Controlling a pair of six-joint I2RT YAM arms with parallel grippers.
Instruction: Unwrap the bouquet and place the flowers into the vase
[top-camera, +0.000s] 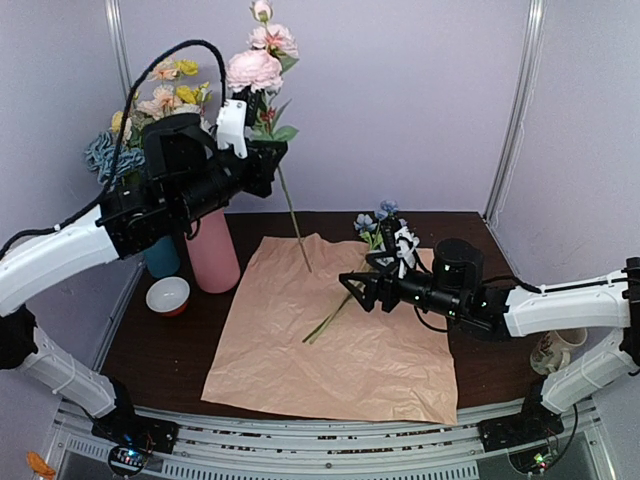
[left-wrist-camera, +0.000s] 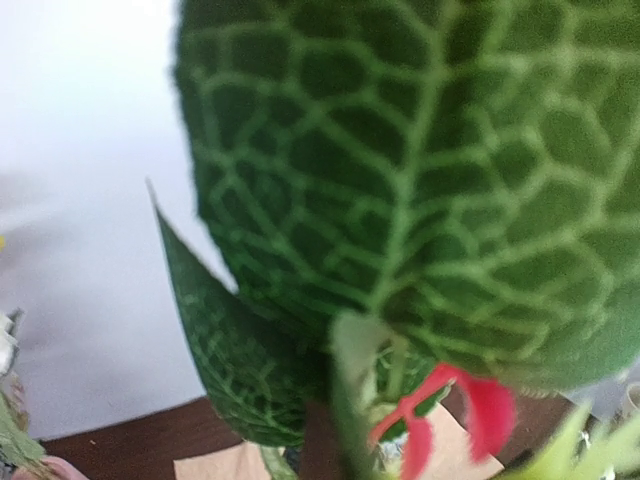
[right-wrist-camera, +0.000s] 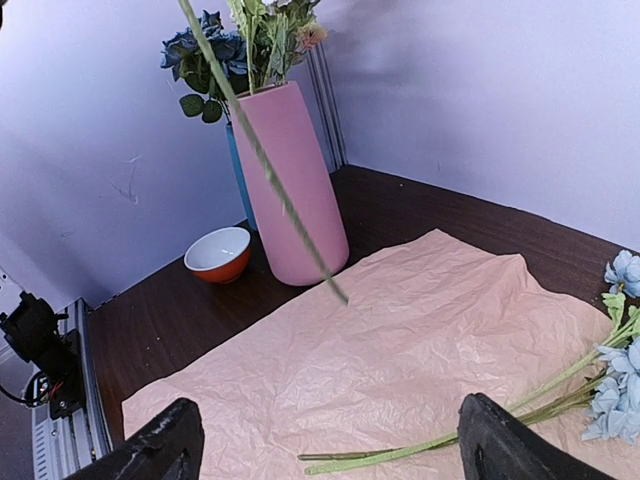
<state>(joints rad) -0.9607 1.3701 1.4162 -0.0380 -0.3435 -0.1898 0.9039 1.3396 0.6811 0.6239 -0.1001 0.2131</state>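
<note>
Upper centre: left gripper (top-camera: 268, 160) clamped on pink flower stem (top-camera: 293, 215). Stem hangs near-vertical, tip over paper (top-camera: 340, 370); pink vase (top-camera: 213, 250) left of tip. Centre right: right gripper (top-camera: 360, 290) gapes empty beside blue flowers (top-camera: 375, 222).

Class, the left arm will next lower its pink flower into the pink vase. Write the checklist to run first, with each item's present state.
1. Left gripper shut on the pink flower stem: ok.
2. Stem tip over the vase: not ok, it hangs over the paper.
3. Vase upright: ok.
4. Vase mouth free: cannot tell.
5. Right gripper open, apart from the hanging stem: ok.
</note>
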